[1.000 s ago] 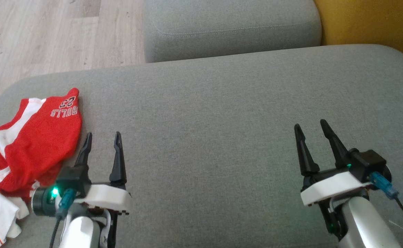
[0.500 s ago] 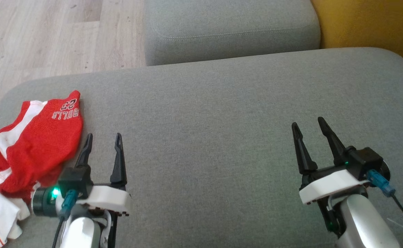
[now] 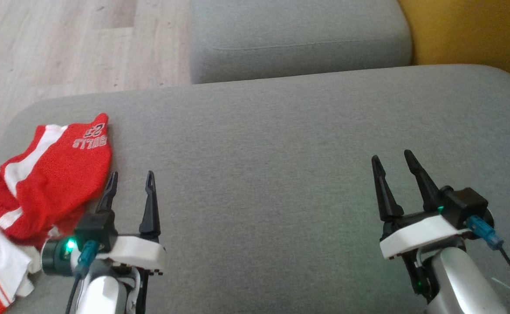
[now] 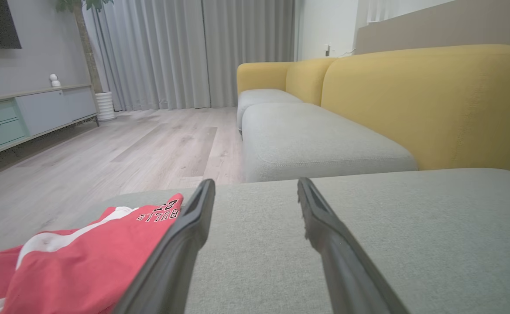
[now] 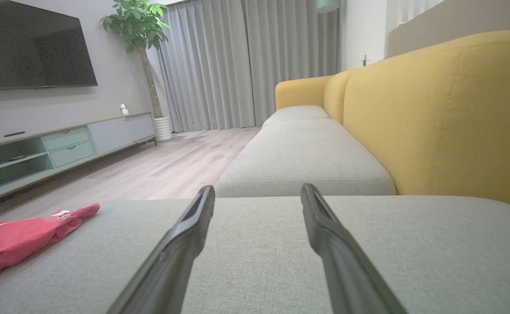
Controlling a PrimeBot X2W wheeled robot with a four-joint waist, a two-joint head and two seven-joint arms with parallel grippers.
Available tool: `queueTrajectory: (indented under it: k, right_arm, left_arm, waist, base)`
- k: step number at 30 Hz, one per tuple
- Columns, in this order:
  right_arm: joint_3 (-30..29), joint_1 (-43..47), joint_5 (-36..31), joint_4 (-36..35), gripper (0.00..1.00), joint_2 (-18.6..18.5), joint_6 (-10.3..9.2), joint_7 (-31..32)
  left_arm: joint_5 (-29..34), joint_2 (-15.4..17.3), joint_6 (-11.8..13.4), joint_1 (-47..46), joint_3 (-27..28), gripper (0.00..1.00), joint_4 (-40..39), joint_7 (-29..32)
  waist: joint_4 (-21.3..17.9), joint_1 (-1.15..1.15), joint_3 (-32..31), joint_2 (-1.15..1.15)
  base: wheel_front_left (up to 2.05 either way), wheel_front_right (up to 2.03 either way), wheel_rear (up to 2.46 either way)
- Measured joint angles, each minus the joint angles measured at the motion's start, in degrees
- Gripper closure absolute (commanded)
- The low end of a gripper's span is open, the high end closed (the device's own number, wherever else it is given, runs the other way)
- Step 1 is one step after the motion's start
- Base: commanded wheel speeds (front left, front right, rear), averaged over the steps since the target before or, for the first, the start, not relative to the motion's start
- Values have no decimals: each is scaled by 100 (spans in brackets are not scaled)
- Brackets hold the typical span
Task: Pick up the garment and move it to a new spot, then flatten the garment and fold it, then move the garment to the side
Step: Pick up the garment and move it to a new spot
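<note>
your garment [image 3: 49, 183], red sports cloth with white stripes and lettering at one corner, lies crumpled at the lower left of the head view. it sits on the left end of the grey sofa seat [image 3: 281, 144], and part of it runs out of frame at the bottom left. your left hand [image 3: 131, 174] is just beside the garment's right edge, jaws spread wide and holding nothing. in the left wrist view the garment lies outside the jaws, at the lower left, touching or nearly touching one of them; i cannot tell which. your right hand [image 3: 391, 156], at the lower right of the head view, is well apart from the garment, also wide and empty.

expect thin, light, limp fabric. it will likely sag and trail from a single pinch, and the layers may slip over each other. take hold at a raised fold or hem near the lettered corner, not the flat middle. the pick-up is not yet begun.
</note>
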Motion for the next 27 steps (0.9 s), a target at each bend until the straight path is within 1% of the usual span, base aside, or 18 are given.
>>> queueTrajectory:
  k: [7, 8, 9, 10, 22, 27]
  right_arm:
    - [-30, 36, 104, -43, 0, 14, 0, -15]
    - [-30, 36, 104, -43, 0, 14, 0, -15]
    - [-25, 42, 105, -46, 0, 26, 0, -15]
    - [-25, 42, 105, -46, 0, 26, 0, -15]
    - [63, 185, 301, -102, 0, 189, 0, -16]
    - [57, 186, 316, -108, 0, 204, 0, -16]
  left_arm:
    - [-49, 10, -7, 1, 147, 0, 65, -1]
    - [-49, 10, -7, 1, 147, 0, 65, -1]
    - [-49, 24, -40, 2, 159, 0, 71, -1]
    - [-49, 24, -40, 2, 159, 0, 71, -1]
    - [-56, 159, -43, 12, 372, 0, 220, -1]
    - [-112, 252, -44, 14, 500, 0, 264, 0]
  waist:
    - [427, 0, -33, 0]
    - [427, 0, -33, 0]
    - [592, 0, -46, 0]
    - [592, 0, -46, 0]
    - [1741, 0, -131, 0]
    - [2131, 0, -150, 0]
  base:
    - [0, 0, 0]
    - [0, 0, 0]
    - [0, 0, 0]
    - [0, 0, 0]
    - [0, 0, 0]
    - [0, 0, 0]
